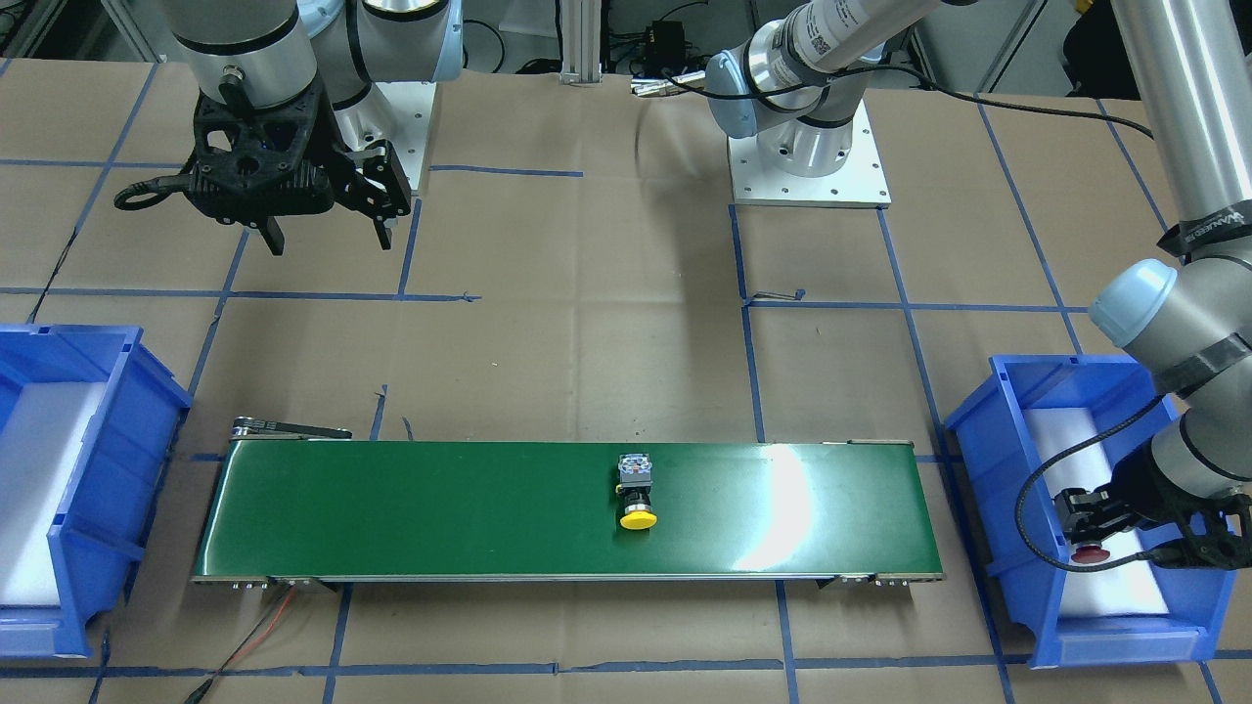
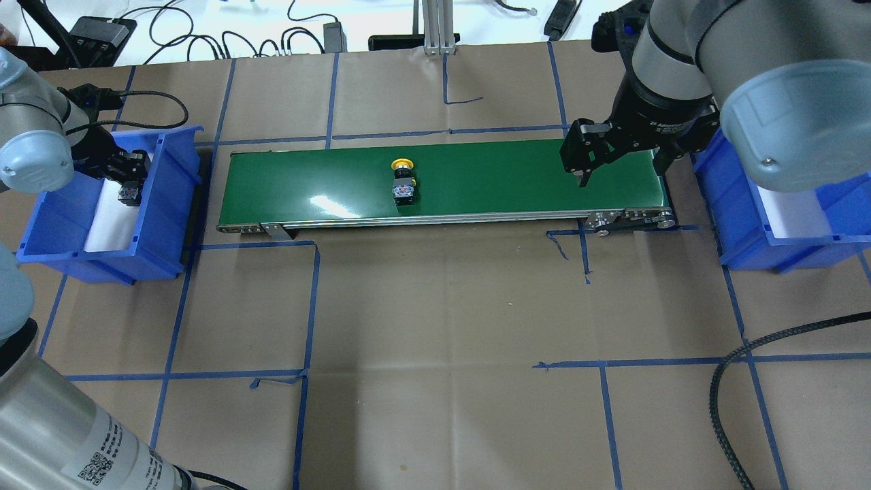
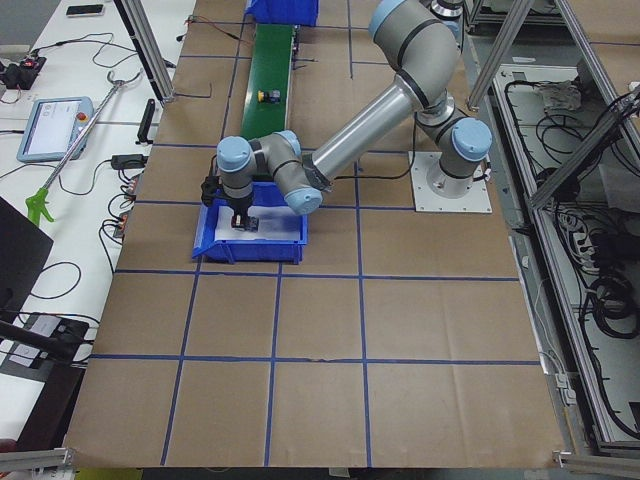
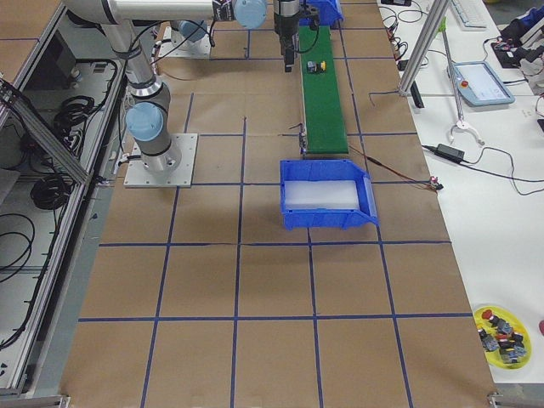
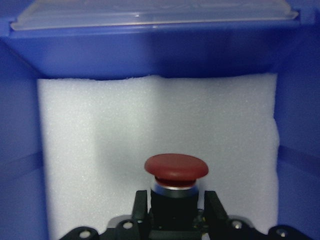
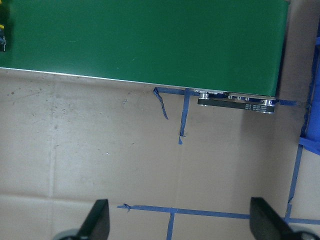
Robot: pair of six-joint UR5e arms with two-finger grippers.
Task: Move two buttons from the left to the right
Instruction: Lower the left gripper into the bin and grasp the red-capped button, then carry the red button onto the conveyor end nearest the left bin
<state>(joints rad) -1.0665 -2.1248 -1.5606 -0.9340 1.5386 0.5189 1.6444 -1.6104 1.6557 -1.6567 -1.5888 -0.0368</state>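
The left hand [image 5: 175,202] grips the red button [image 5: 176,167] by its black body inside the left bin [image 2: 167,218], presumably to lift it. The yellow button [image 2: 403,178] lies midway along the belt [image 2: 510,177]. The right hand [image 1: 331,235] hovers wide open, empty, probably awaiting it.

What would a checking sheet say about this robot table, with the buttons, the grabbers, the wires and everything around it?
Surface: table under brown paper with blue tape lines; green belt across it.
Job's things: yellow button lying on its side mid-belt; red button over white foam in the left bin; right bin shows only foam.
Clutter: yellow dish of small parts on the side bench.
Grippers: left gripper shut on the red button; right gripper open, empty, near the belt's end.
Cables: black cable at the left wrist; thin wires from the belt.
Surroundings: tablet-like pendant on the bench.
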